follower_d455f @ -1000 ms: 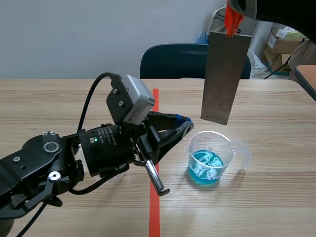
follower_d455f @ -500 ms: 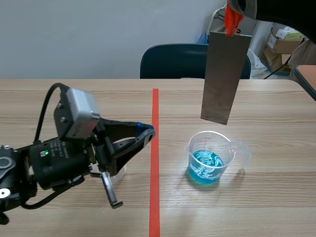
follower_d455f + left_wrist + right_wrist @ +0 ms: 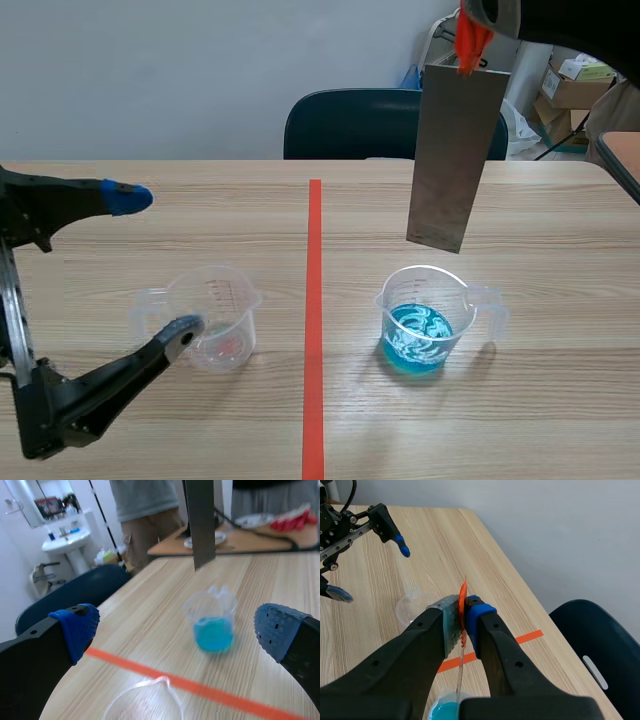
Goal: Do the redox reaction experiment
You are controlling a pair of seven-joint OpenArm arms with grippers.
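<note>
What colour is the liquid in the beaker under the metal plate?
Bright blue liquid; clearest in the scene view.

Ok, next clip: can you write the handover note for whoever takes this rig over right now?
Left gripper: open, raised, near the clear measuring cup, holding nothing.
Right gripper: raised, shut on the metal sheet at its orange-red top tab.
The sheet hangs upright over the cup of blue liquid, its lower edge above the rim.
Done: sheet picked up and held over the cup.
Left: probably lower it into the blue liquid.
</note>
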